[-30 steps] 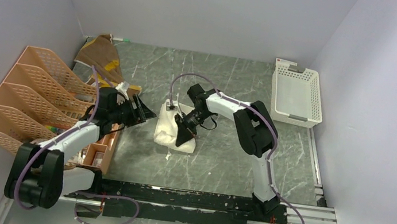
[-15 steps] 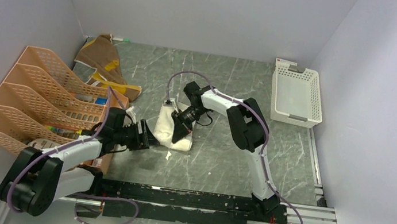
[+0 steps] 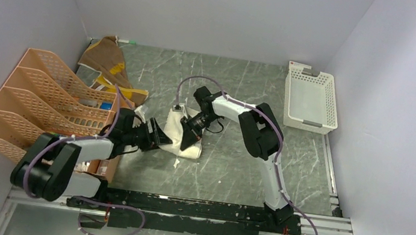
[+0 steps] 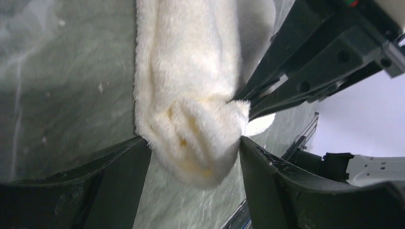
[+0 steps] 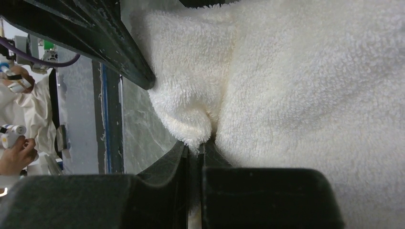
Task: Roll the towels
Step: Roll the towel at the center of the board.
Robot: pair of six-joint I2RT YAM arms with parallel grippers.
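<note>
cream towel (image 3: 175,130): mid-table, its bunched end lying between the left claw's fingers
left claw (image 3: 161,139): wide, straddling that end from the towel's 9 o'clock side
right claw (image 3: 187,143): pinched tight on a cream fold at 3 o'clock
brown towel (image 3: 107,58): crumpled at 10 o'clock, beside rack (image 3: 32,94)
basket (image 3: 286,97): 2 o'clock, well apart

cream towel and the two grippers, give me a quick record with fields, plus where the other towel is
cream towel: between both grippers, one end bunched, not a finished roll
right gripper: shut, pinching a fold of the cream towel
left gripper: open, fingers either side of the bunched end
brown towel: crumpled at the far left corner, beyond the orange rack, no gripper on it
white basket: far right
</note>
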